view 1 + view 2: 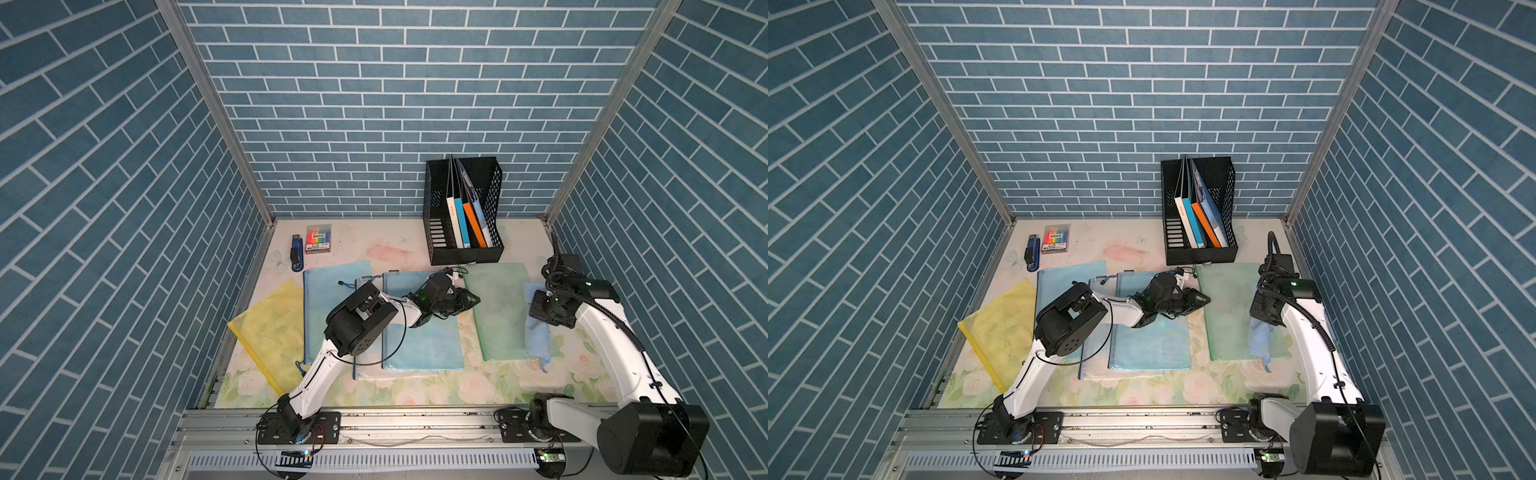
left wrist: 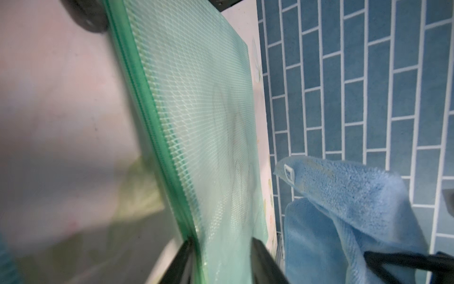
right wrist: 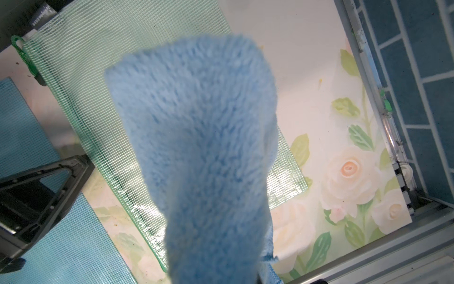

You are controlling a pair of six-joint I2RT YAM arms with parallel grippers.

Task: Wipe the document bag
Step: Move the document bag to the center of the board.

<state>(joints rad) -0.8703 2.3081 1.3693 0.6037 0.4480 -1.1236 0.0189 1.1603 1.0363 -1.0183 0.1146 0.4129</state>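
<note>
A green mesh document bag [image 1: 498, 311] [image 1: 1229, 316] lies flat on the flowered table, right of centre, with faint dark scribbles on it [image 2: 233, 137]. My left gripper [image 1: 473, 300] [image 1: 1206, 300] is at the bag's left zipper edge. Its jaws stand apart [image 2: 222, 242], with the green edge between them but not clamped. My right gripper [image 1: 540, 311] [image 1: 1260, 311] hovers over the bag's right edge, shut on a fluffy blue cloth [image 1: 537, 336] [image 3: 196, 147]. The cloth hangs down onto the bag [image 3: 98, 49] and hides the right jaws in the right wrist view.
Two blue document bags [image 1: 424, 332] [image 1: 332, 291] and a yellow one [image 1: 266, 332] lie to the left, under the left arm. A black file rack [image 1: 463, 212] with books stands just behind the green bag. A stapler [image 1: 296, 257] and a pen pack [image 1: 319, 239] sit at the back left.
</note>
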